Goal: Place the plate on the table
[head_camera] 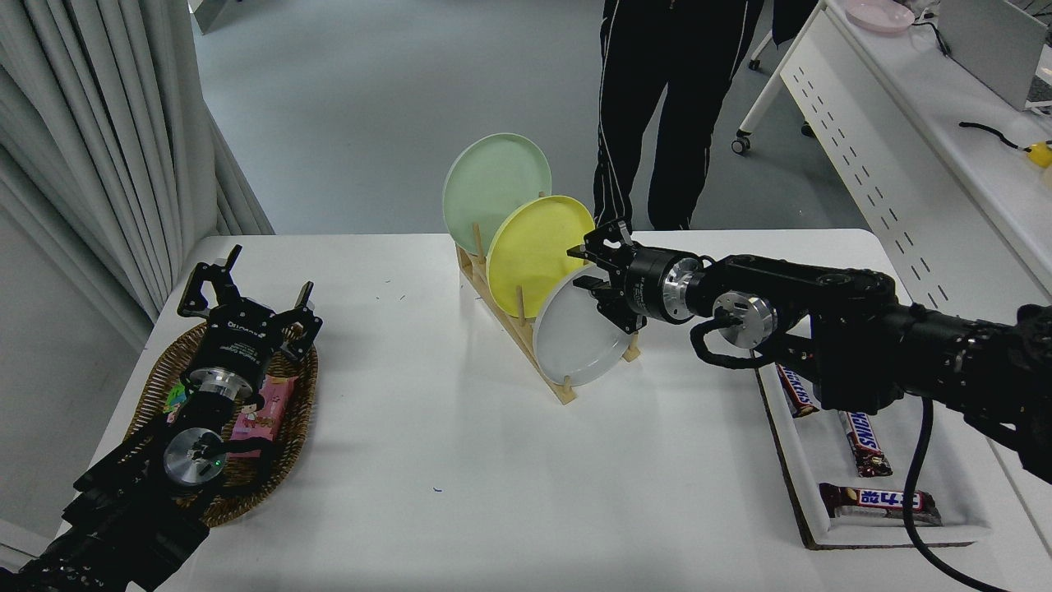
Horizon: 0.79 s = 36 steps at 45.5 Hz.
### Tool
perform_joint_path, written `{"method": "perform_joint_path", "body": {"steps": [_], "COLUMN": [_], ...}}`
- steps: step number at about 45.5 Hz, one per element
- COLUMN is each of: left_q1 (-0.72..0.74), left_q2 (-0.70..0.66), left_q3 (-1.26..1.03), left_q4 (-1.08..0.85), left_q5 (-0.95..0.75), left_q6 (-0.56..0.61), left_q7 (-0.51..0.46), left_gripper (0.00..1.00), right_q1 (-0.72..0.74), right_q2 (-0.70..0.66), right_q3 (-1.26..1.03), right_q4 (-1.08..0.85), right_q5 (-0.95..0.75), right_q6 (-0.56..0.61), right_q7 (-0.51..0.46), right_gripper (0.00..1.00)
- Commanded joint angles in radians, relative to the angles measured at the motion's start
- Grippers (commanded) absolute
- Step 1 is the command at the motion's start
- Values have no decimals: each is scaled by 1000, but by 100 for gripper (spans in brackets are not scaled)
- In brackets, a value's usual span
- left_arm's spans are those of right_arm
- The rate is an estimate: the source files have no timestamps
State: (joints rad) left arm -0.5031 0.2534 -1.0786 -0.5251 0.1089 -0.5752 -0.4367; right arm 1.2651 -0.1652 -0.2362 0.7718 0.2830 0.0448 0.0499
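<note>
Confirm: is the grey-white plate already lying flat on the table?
No: the plate stands on edge in the wooden rack, nearest the camera, with the right gripper at its upper rim.

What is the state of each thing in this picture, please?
White plate: upright in the rack, front slot.
Yellow plate: upright, middle slot.
Green plate: upright, back slot.
Rack: standing on the table.
Right gripper: open, fingers astride the white plate's top rim.
Left gripper: open, parked over the basket.
Basket: holding snack packs.
Tray: holding three chocolate bars, lying flat.
</note>
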Motion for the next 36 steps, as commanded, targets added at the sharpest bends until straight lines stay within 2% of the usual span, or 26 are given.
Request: {"method": "perform_joint_path", "body": {"steps": [1, 6, 18, 36], "left_q1": [0, 0, 0, 0], "left_q2": [1, 0, 0, 0], "left_q3": [0, 0, -1, 0], "left_q4": [0, -1, -1, -1], "left_q5": [0, 0, 0, 0], "left_q6": [0, 0, 0, 0], "left_q7": [1, 0, 0, 1], "left_gripper": [100, 100, 100, 100], "right_q1": [-4, -4, -4, -4], "right_q2": [1, 3, 3, 7], "right_q3": [9, 8, 9, 9], "right_q4": [-5, -16, -17, -36], "right_q5": [-1, -1, -2, -2], "right_q6": [-8, -8, -8, -5], "right_q7": [-5, -8, -41, -59], "right_gripper": [31, 31, 20, 13]}}
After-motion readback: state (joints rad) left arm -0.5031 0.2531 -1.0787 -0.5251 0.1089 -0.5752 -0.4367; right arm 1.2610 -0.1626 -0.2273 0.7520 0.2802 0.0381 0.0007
